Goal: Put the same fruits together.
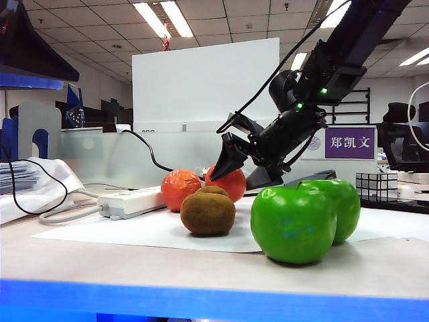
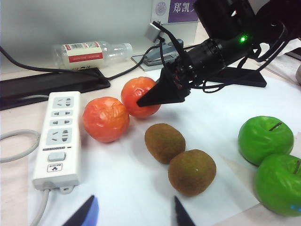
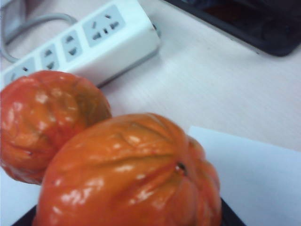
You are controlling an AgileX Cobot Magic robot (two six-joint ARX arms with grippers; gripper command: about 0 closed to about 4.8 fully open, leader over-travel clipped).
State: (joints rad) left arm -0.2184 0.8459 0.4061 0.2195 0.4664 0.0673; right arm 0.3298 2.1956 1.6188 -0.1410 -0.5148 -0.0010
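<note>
right claw spread wide around rear tangerine, no grip confirmed, power strip beside front tangerine, left claw partly open, empty, held high

Pale bench with a blue front edge. White paper sheet spread flat across its middle. On the sheet: two tangerines touching, two kiwis touching, two green apples touching. White power strip partly on the edge of the sheet, near the tangerines. Farther back, a plastic bottle on its side and a flat black pad.
</note>
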